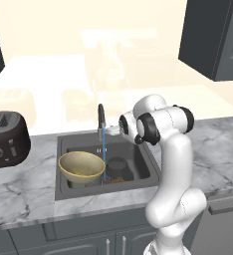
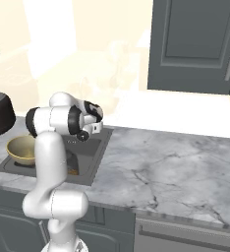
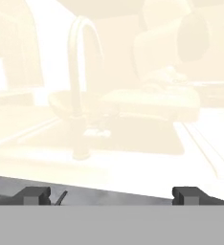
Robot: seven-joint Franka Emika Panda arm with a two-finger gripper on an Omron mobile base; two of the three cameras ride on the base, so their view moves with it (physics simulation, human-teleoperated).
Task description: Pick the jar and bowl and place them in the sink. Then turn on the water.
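No brand, label or writing readable anywhere, not even on the toaster (image 1: pixel 6 138).

Fingers (image 3: pixel 37 195) spread wide apart, clamped on nothing, touching nothing; gripper (image 3: pixel 113 197) aimed over the marble table (image 1: pixel 24 187) toward the pale back wall, with a faint mirror image of tap and basin on that wall. Seen from the left base view, hand near the tap (image 1: pixel 101 119), at about 3 o'clock from it, above the back rim of the sink (image 1: pixel 63 144).

Bowl (image 1: pixel 81 167) in the sink, at 9 o'clock in the basin, tilted against the left wall, speckled inside facing up and toward the camera. Same bowl seen from the right base view (image 2: pixel 21 149) at the left end of the sink (image 2: pixel 94 157), partly behind the arm.

Jar (image 1: pixel 117 168) in the sink too, at about 3 o'clock from the bowl, just beside it, grey lid up, brown granules visible low at the glass.

Water (image 1: pixel 103 154) running: thin blue stream straight down from the spout, landing between bowl and jar on the basin floor.

Toaster on the table at 9 o'clock from the sink, well apart from it.
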